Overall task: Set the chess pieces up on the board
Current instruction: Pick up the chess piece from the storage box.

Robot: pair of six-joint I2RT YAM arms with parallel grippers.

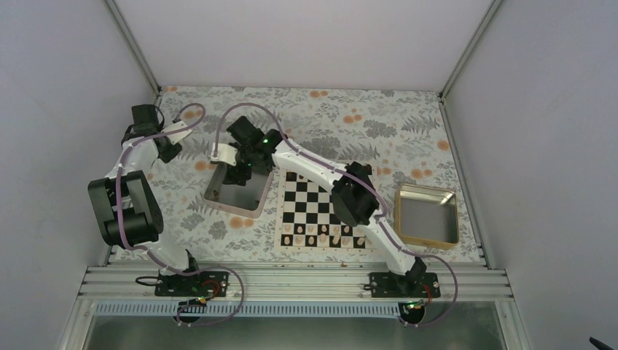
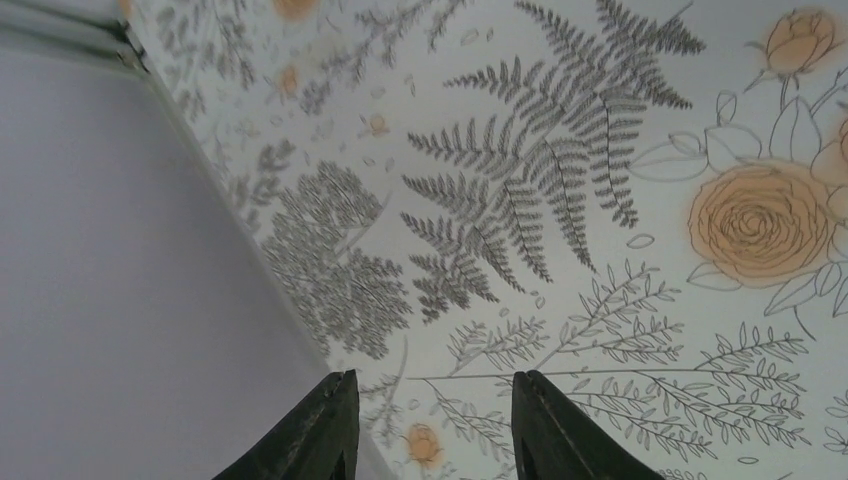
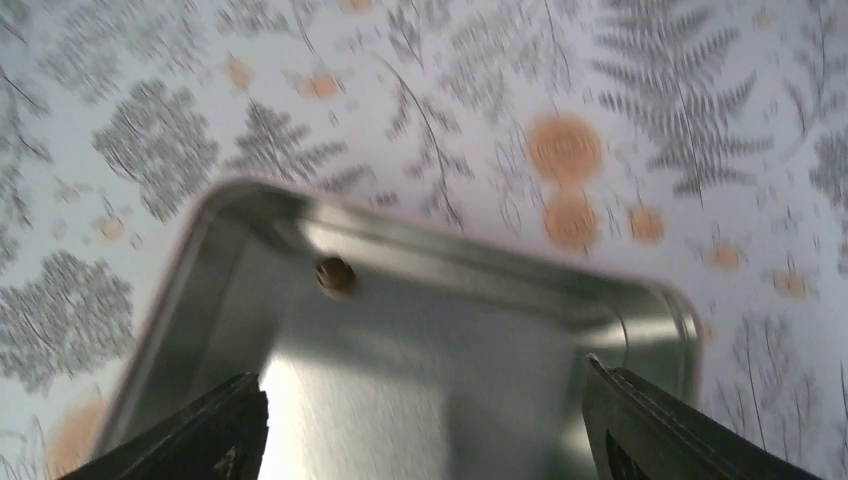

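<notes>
Right gripper (image 3: 422, 385) first: my fingers (image 3: 200, 430) stand spread wide, gripping nothing, above the metal tray (image 3: 230, 290). One dark chess piece (image 3: 335, 273) (blurred) lies in it just beyond my fingertips. Right of these fingers sits the board (image 1: 310, 204). My left gripper (image 2: 435, 380) hangs parted, empty, over floral cloth (image 2: 560, 200).

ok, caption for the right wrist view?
Open right gripper over the metal tray, one dark chess piece near its wall.
</notes>
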